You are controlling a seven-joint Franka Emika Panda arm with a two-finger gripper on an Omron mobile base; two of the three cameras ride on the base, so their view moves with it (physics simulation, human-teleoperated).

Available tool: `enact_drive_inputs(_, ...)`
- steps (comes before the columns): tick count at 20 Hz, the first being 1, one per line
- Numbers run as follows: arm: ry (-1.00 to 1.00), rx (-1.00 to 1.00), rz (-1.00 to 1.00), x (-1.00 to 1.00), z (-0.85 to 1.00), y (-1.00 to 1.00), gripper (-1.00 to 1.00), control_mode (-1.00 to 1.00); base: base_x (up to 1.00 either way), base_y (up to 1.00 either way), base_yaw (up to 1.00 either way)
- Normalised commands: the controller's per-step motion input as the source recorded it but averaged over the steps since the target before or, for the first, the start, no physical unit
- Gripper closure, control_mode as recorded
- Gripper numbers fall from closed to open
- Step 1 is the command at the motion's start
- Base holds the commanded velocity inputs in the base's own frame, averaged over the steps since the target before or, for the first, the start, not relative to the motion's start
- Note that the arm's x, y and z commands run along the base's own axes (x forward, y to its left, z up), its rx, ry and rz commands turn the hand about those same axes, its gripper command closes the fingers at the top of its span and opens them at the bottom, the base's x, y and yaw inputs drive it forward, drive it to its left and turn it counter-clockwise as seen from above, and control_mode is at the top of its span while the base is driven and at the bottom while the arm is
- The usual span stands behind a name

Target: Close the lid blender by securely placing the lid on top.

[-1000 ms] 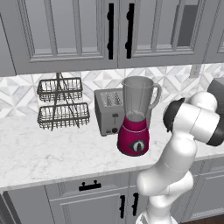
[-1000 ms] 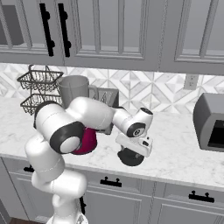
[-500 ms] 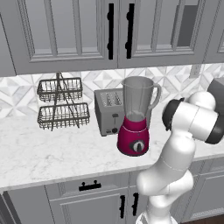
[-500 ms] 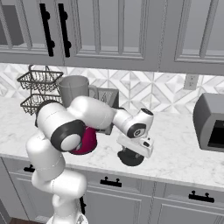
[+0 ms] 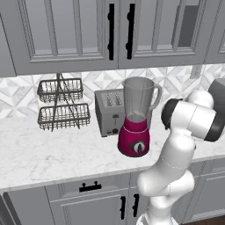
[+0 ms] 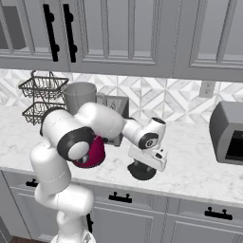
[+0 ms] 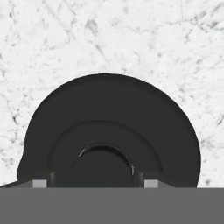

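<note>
The lid (image 7: 109,131), a low round black cap with a raised knob in its middle, lies flat on the marble counter. My gripper (image 7: 95,183) is straight above it, pointing down, its fingertips (image 7: 151,183) standing on either side of the knob with small gaps. From the right base view the lid (image 6: 140,172) sits near the counter's front edge, under the gripper (image 6: 143,166). The blender (image 5: 137,117), a clear jar on a magenta base, stands to the lid's left with its mouth uncovered. It shows again as the blender (image 6: 80,98), partly behind my arm.
A silver toaster (image 5: 109,112) stands just behind the blender, and a two-tier wire basket rack (image 5: 61,105) further left. A dark oven box (image 6: 230,133) sits at the counter's right end. Wall cabinets (image 5: 110,30) hang above.
</note>
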Motion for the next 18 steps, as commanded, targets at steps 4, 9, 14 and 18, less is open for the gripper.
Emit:
enact_drive_inputs(4, 0.08, -0.05, 0.00, 0.00, -0.76, 0.16, -1.00, -1.00, 0.00, 0.00, 0.00)
enact_drive_inputs(9, 0.01, -0.01, 0.00, 0.00, -0.79, 0.02, 1.00, -1.00, 0.00, 0.00, 0.00)
enact_drive_inputs(14, 0.00, 0.00, 0.00, 0.00, -0.66, 0.00, 1.00, -1.00, 0.00, 0.00, 0.00)
enact_drive_inputs(18, 0.00, 0.00, 0.00, 0.00, -0.44, 0.06, 1.00, -1.00, 0.00, 0.00, 0.00)
